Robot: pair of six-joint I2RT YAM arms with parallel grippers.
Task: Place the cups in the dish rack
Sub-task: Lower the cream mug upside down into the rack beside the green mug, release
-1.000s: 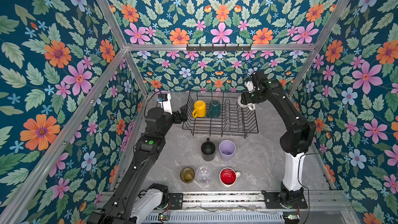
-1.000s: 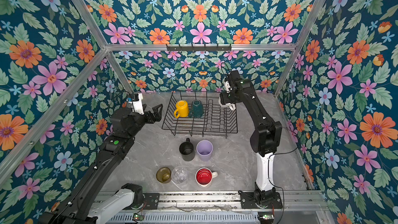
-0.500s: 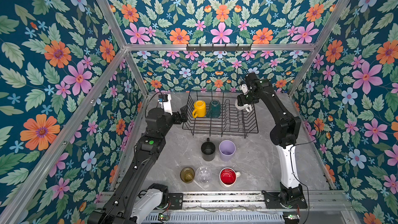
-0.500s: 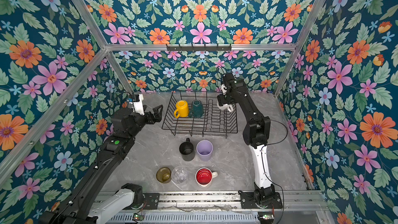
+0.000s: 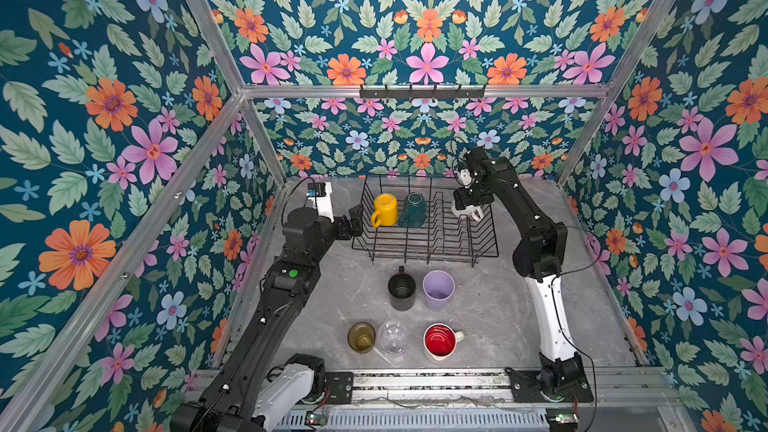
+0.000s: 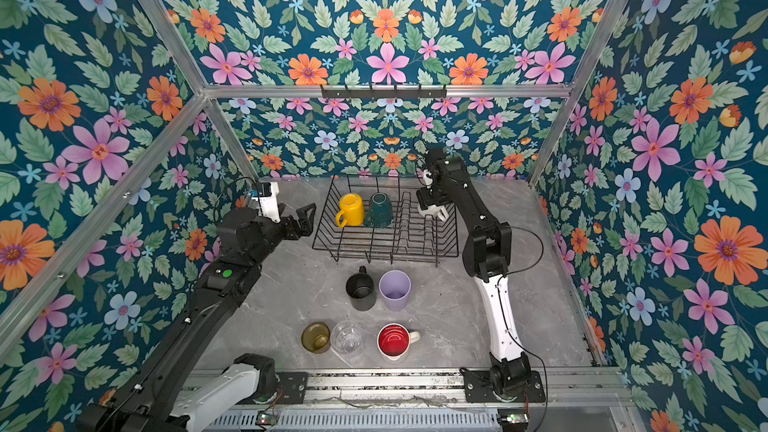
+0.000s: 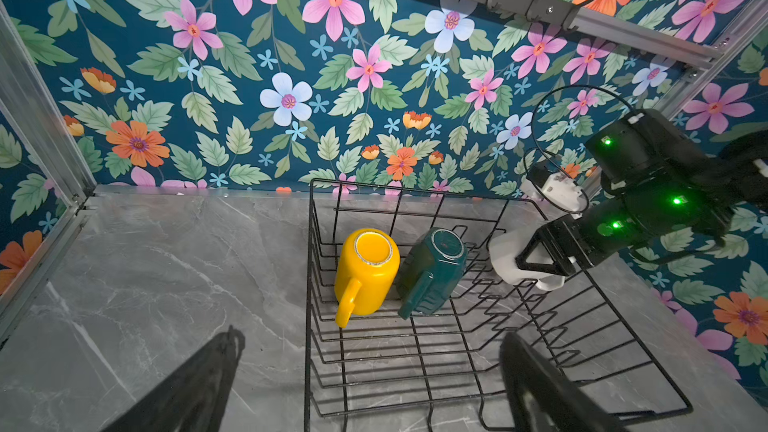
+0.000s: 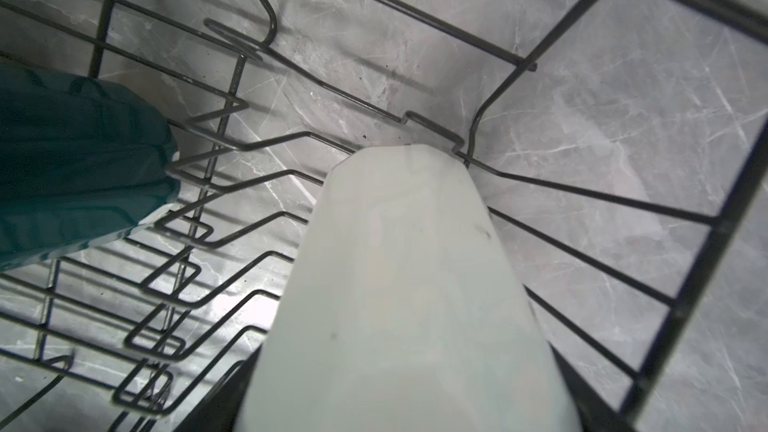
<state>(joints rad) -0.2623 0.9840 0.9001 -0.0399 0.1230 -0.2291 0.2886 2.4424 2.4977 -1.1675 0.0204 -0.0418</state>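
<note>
Cream mug [image 7: 505, 261] hung low over the far right end of the dish rack [image 5: 424, 243], above the dividers; contact with the wires could not be told. Right gripper [image 7: 544, 253] pinched it across the body, jaws pressed against its sides. Yellow mug [image 5: 384, 209] and teal mug [image 5: 413, 211] sat base-up, side by side at rack's far left. On the table in front: black mug [image 5: 401, 292], lilac tumbler [image 5: 438, 289], olive glass [image 5: 361, 337], clear glass [image 5: 392, 336], red-inside mug [image 5: 439, 340]. Left gripper [image 6: 306, 220] was spread wide, empty, just beside the rack's left wall.
</note>
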